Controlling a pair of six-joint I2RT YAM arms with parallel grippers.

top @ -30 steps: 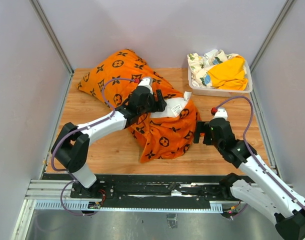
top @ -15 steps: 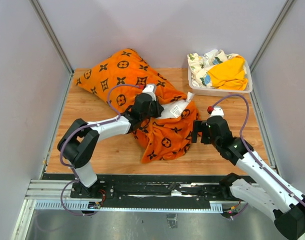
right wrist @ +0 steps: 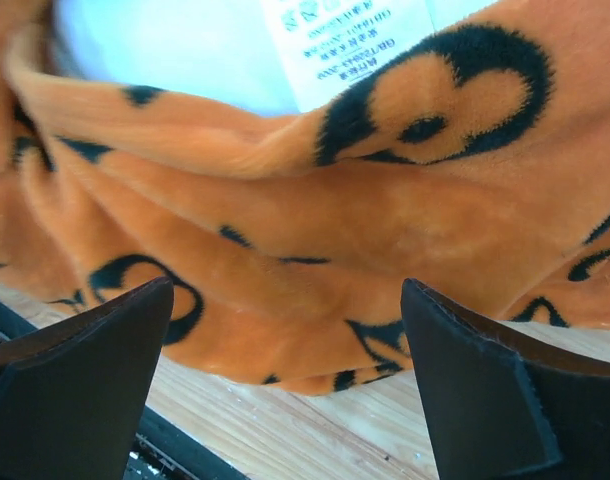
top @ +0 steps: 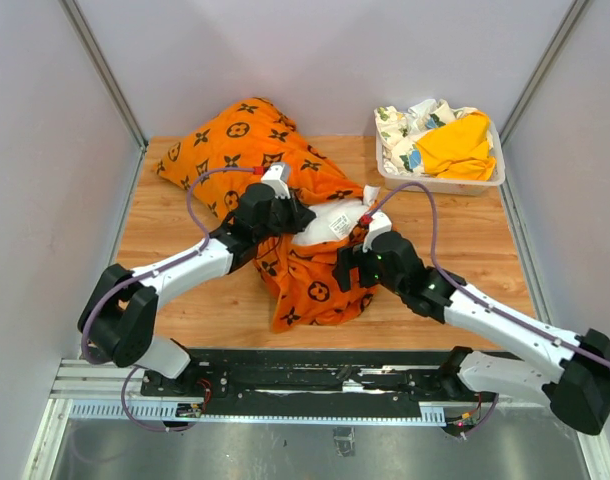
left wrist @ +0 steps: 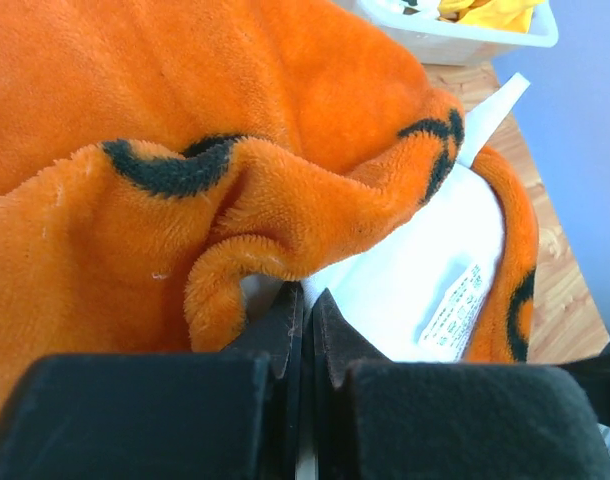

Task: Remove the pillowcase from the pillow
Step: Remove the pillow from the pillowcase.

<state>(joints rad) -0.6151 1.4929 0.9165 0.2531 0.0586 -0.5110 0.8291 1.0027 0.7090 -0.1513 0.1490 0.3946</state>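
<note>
Top view. Large bright orange plush pillowcase with black flower, star and circle motifs lies on the wooden table. It runs from 11 o'clock down past centre to a bunched heap at 6 o'clock. One plump plain white pillow sits inside it, and only a patch shows at the mouth of the case, at table centre. One printed white care label is on that patch.

Left gripper sits at the mouth, its arm lying across the case from 8 o'clock. In the left wrist view the jaws are pressed together right at a curled orange fold, with the white pillow just to the right – cannot tell whether any cloth is caught between them.

Right gripper reaches in from 4 o'clock, low against the bunched heap. Its fingers are spread wide with nothing between them. In the right wrist view, thick orange folds lie ahead of the fingers, between them and the pillow patch.

Surroundings – one white plastic bin at 1 o'clock, well apart from the case. It holds two cloths: a white floral-print cloth and a plain yellow-orange cloth. Two purple cables, one looping above each arm.

Count: one pillowcase, one pillow, one bin, two cloths, two grippers.
</note>
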